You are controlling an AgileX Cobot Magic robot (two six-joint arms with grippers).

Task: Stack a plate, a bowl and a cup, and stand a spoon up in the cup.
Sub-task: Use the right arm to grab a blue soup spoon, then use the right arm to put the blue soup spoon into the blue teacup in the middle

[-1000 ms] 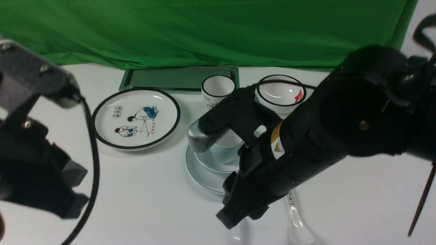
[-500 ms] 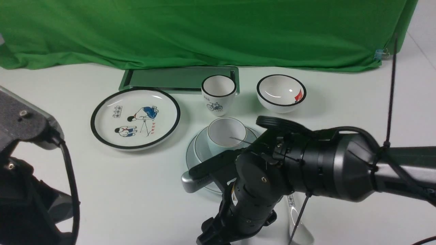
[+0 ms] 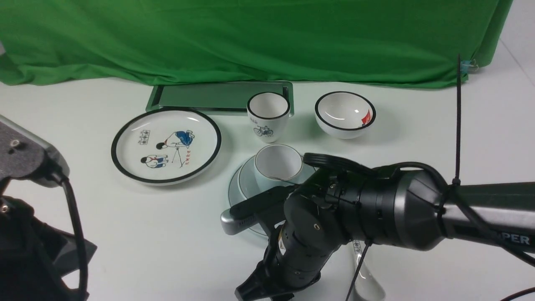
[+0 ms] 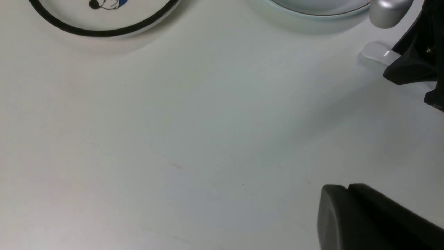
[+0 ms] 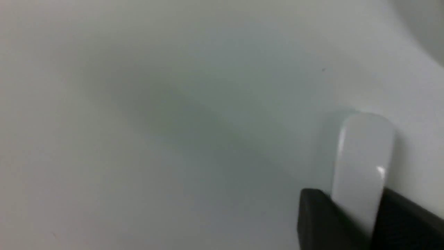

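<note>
The pale cup [image 3: 278, 165] stands in the shallow bowl [image 3: 246, 179] on the plain plate [image 3: 233, 194] at the table's middle. In front of that stack my right arm reaches low to the table. In the right wrist view the plain white spoon [image 5: 362, 156] lies on the table, and my right gripper [image 5: 357, 205] is closing on its handle, one black finger on each side. The left wrist view shows the spoon's handle end [image 4: 376, 55] poking out beside the right gripper [image 4: 409, 66]. My left gripper [image 4: 347, 189] is shut and empty over bare table at the left.
A black-rimmed cartoon plate [image 3: 166, 144], a bicycle cup [image 3: 268, 110] and a black-rimmed bowl [image 3: 345, 113] stand behind the stack. A green tray [image 3: 217, 97] lies at the back. A printed spoon [image 3: 368, 280] lies beside the right arm.
My right arm swung from above the stack down to the table's front, and its jaws narrowed around the plain spoon's handle. The left arm sank lower at the left.
</note>
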